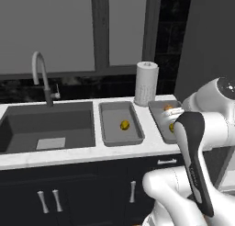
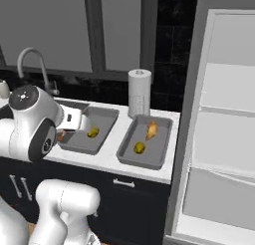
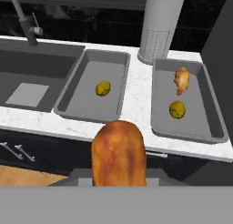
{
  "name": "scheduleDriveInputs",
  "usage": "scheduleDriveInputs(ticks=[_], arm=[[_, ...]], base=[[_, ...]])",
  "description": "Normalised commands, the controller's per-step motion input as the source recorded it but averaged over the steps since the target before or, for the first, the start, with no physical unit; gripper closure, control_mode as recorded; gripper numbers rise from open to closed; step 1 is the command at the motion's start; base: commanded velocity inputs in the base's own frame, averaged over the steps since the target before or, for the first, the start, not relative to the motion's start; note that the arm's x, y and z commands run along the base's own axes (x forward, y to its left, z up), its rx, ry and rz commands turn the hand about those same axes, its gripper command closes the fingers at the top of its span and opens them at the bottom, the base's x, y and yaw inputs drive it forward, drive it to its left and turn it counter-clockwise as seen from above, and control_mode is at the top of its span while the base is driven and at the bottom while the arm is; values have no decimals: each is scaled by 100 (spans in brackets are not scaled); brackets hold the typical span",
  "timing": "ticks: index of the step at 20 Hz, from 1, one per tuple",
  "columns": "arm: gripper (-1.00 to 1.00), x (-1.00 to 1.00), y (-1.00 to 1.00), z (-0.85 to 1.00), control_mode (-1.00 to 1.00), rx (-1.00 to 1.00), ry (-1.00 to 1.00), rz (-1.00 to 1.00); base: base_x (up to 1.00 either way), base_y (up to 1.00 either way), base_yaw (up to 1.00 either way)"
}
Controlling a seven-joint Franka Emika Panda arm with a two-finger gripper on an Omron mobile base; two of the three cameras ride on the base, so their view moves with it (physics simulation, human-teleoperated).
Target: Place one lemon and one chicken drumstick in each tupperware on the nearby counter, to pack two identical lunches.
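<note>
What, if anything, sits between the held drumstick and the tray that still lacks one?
Nothing visible. The gripper holds the drumstick in front of the counter; the left tupperware holds just a lemon on an otherwise bare floor. The paper towel roll stands behind, off the path.

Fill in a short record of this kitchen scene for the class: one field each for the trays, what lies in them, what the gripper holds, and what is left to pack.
left tupperware: one lemon, no drumstick
right tupperware: one lemon and one chicken drumstick, lying apart
gripper: shut on second drumstick, held above the counter's front edge
beside the trays: sink to the left, paper towel roll behind
left to pack: the held drumstick, likely into the left tray
</note>
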Motion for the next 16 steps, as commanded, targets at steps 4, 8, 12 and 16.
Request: scheduleDriveInputs(ticks=[4,8,12,16], arm=[[100,0,0,0,100,0,0,0],[100,13,0,-25,-100,0,8,-4],[100,80,49,-100,-100,0,30,-14],[100,88,71,-91,-100,5,14,-16]], base=[[99,42,-12],[58,16,-9],[0,0,0],[0,0,0]])
